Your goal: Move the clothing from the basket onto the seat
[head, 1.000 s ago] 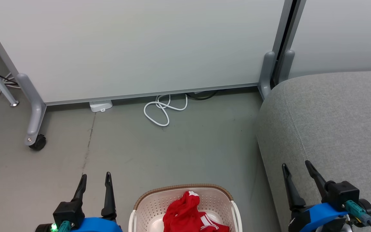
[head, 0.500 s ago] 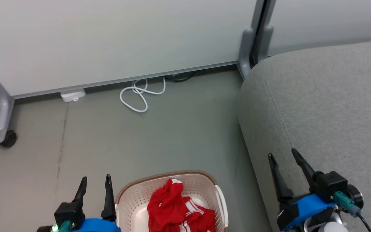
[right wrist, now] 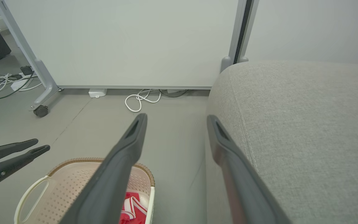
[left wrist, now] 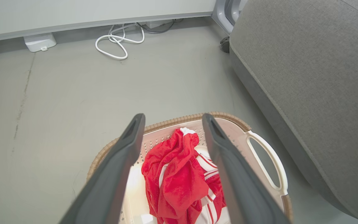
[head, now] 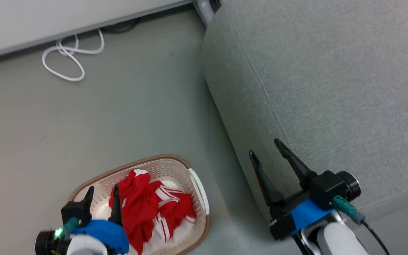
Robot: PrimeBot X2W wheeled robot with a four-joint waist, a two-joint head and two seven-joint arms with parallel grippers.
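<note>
Starting the first pick, by the look of it. All the clothing [head: 147, 207] is in the basket [head: 175, 160] and nothing is on the seat [head: 331, 88] yet.

- Clothing: red with white stripe trim, bunched in a heap across the middle of the basket. How many pieces are in the heap cannot be told.
- Basket: on the floor [head: 119, 117] just beside the seat's front face, with a narrow strip of floor between them.
- Left end effector [head: 103, 189]: fingers spread wide, holding nothing. It hovers over the basket's left half. In the left wrist view the red heap sits framed between the two fingers and looks to be below them, not touched.
- Right end effector [head: 264, 148]: also spread wide and empty. It is above the seat's near edge, with no contact visible.

Next move, as a judgement: the left arm drops straight into the heap, closes on a thick fold rather than a stripe edge, lifts clear of the rim, then swings right over the seat.

Risks: the fabric is limp, so a trailing end may catch on the rim or handle. The pieces may also come up tangled together.
</note>
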